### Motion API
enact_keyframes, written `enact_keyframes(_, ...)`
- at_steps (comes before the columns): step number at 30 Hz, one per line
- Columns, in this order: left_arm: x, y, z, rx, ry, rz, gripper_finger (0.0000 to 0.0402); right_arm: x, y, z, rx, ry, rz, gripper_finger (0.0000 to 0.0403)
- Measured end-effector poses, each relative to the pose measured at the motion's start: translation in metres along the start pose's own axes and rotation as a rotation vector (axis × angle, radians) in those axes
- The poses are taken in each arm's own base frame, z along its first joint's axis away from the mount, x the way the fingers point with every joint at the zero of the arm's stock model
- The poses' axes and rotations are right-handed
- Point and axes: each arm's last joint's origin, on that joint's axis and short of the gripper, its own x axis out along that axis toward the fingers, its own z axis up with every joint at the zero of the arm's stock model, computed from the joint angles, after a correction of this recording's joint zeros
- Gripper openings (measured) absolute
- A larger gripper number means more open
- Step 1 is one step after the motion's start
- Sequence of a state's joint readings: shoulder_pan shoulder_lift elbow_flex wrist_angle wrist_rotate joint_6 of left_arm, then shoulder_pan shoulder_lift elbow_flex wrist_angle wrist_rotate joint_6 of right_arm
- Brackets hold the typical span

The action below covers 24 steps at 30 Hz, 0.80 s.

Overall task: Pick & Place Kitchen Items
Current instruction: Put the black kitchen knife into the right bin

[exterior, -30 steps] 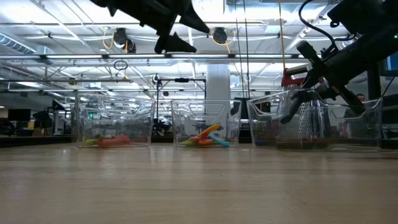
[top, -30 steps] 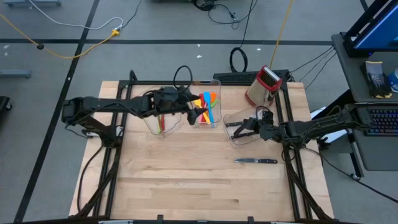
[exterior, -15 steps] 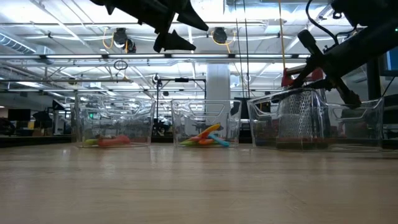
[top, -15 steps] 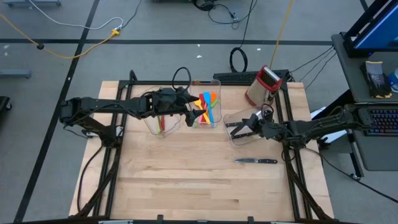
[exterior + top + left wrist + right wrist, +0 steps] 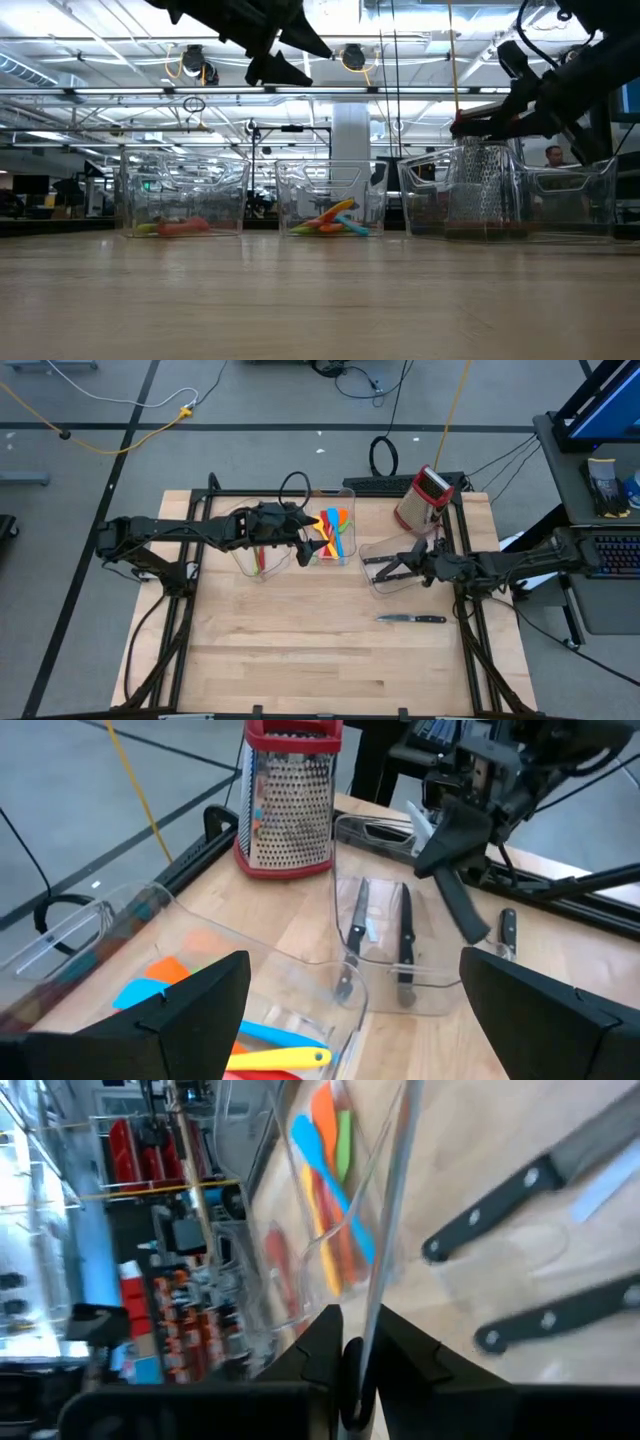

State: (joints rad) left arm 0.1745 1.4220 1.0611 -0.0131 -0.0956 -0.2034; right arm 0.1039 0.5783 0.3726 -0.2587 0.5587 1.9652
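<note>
My right gripper (image 5: 404, 556) is shut on something thin. It hangs almost level just above the right clear bin (image 5: 392, 582), in which two black-handled knives (image 5: 404, 942) lie flat. A third knife (image 5: 410, 618) lies on the table toward the near side of that bin. My left gripper (image 5: 312, 546) is open and empty, high over the middle bin (image 5: 345, 495), where orange, blue, yellow and green utensils (image 5: 335, 525) lie. The left bin (image 5: 250, 565) holds a red and a green one.
A red-topped metal box grater (image 5: 422, 498) stands upright at the table's far right, behind the right bin. Dark frame rails run along both table sides. Bare wood fills the table's near half, apart from the loose knife.
My right gripper has risen out of the right bin, tipped from pointing steeply down to nearly level and rolled about its own axis, staying shut. The knives in the bin have not moved.
</note>
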Motion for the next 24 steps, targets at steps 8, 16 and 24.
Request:
enact_keyframes(8, 0.000, 0.000, 0.000, 0.037, 0.000, -0.001, 0.0365, -0.009, 0.014, 0.000, 0.138, 0.039, 0.049, 0.0031)
enact_keyframes(16, 0.000, 0.000, 0.000, 0.052, 0.004, 0.000, 0.0365, -0.017, 0.023, -0.003, 0.269, 0.135, -0.080, 0.0031)
enact_keyframes(24, 0.000, 0.002, -0.001, 0.077, 0.018, 0.005, 0.0365, -0.012, 0.020, -0.002, 0.329, 0.131, -0.190, 0.0034)
